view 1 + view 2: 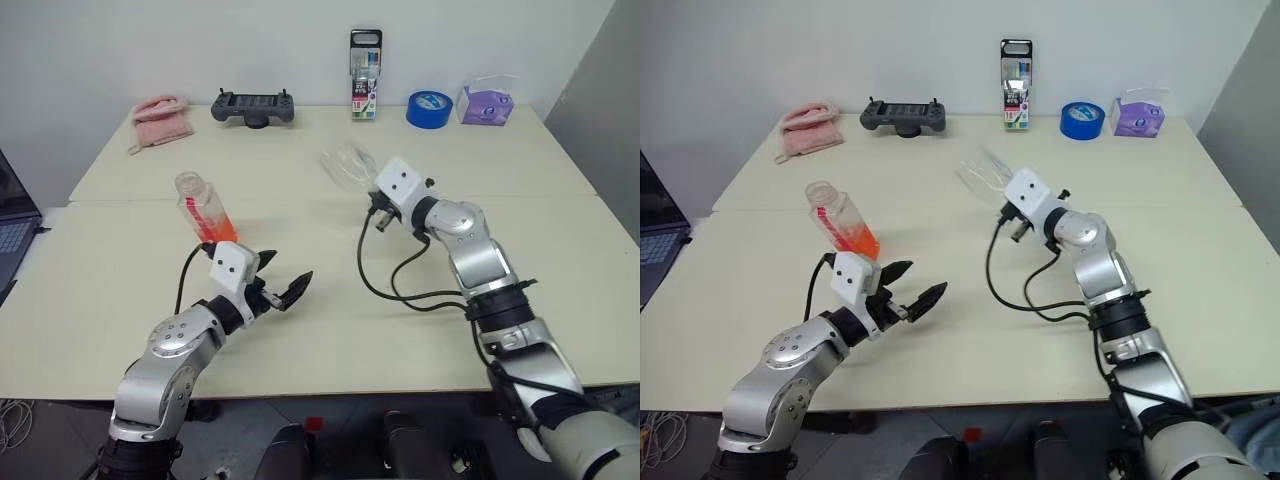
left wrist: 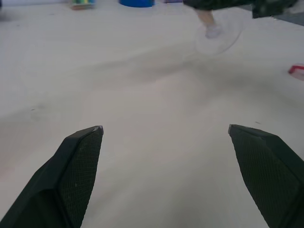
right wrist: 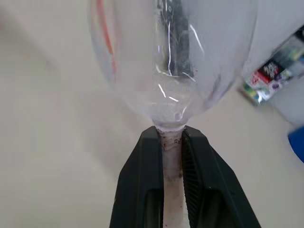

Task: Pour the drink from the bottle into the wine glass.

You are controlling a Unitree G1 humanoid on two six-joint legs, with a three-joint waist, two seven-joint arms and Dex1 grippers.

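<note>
The bottle (image 1: 205,213) stands on the left half of the table, with the orange-red drink (image 1: 221,231) in its lower part. My left gripper (image 1: 283,275) hovers open just in front and to the right of it, with nothing between its fingers (image 2: 78,166). My right gripper (image 3: 172,137) is shut on the stem of the wine glass (image 1: 348,165). It holds the glass off the table near the middle, tilted so the bowl (image 3: 173,57) points away to the back left. The bowl holds no liquid. The glass's round foot (image 2: 216,40) shows in the left wrist view.
Along the table's far edge lie a pink cloth (image 1: 160,120), a black controller (image 1: 252,106), an upright pack of pens (image 1: 365,62), a blue tape roll (image 1: 429,108) and a purple pack (image 1: 487,103). A laptop (image 1: 12,225) sits at the left edge.
</note>
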